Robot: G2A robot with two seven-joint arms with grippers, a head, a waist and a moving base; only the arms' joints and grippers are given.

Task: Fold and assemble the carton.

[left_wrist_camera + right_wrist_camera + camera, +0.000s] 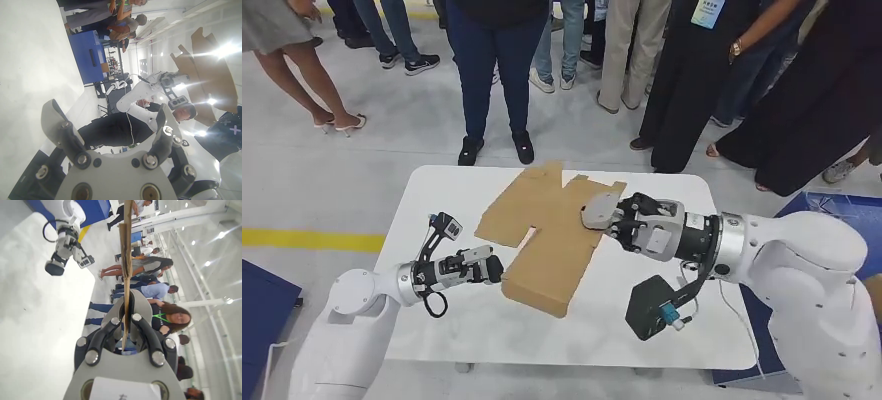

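A flat brown carton (547, 235) is held above the white table (442, 195), its flaps spread wide. My right gripper (599, 212) is shut on the carton's right edge; in the right wrist view the cardboard (126, 256) runs edge-on between the closed fingers (140, 306). My left gripper (494, 268) is held well above the table, lower than the carton and apart from it, open, with nothing between its fingers (56, 113). From the left wrist view the carton (209, 79) hangs above and beyond, apart from the gripper (107, 111).
Several people stand along the table's far side. A yellow floor line (312, 240) runs at the left. Blue cabinets (88, 56) stand beyond the table's edge. The right arm's black camera block (652, 308) hangs over the table's near right part.
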